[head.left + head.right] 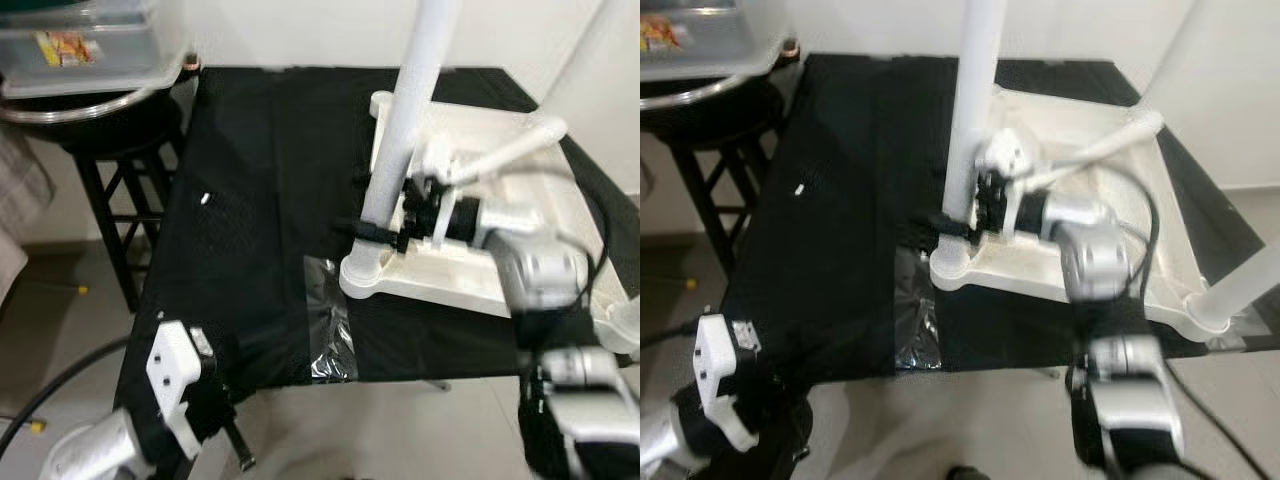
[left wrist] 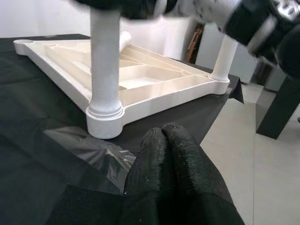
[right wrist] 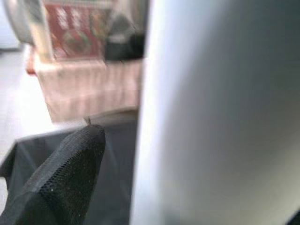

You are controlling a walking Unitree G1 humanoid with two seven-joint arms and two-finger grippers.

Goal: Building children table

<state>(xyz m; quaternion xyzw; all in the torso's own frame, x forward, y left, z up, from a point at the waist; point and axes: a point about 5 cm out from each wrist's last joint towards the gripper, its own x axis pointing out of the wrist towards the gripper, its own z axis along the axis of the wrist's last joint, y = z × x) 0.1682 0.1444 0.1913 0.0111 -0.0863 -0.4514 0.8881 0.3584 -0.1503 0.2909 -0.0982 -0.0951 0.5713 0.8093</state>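
Observation:
A white plastic tabletop [image 1: 520, 190] lies upside down on the black-covered table [image 1: 260, 200]. A white leg [image 1: 405, 110] stands upright in its near-left corner socket [image 1: 365, 275]. My right gripper [image 1: 375, 235] is open around this leg just above the socket; in the right wrist view there is a gap between the leg [image 3: 220, 112] and one black finger [image 3: 65, 173]. Two more legs [image 1: 1240, 285] [image 1: 1180, 50] stand at the right corners, and one leg [image 1: 1100, 150] lies across the tabletop. My left gripper [image 2: 162, 133] is shut on nothing, low at the table's front-left corner, pointing at the socket [image 2: 105, 119].
A crumpled clear plastic sheet [image 1: 330, 320] lies on the cloth near the front edge. A black stool [image 1: 110, 160] carrying a clear plastic bin [image 1: 90, 50] stands at the table's left. A black cable [image 1: 50, 400] runs over the floor at the lower left.

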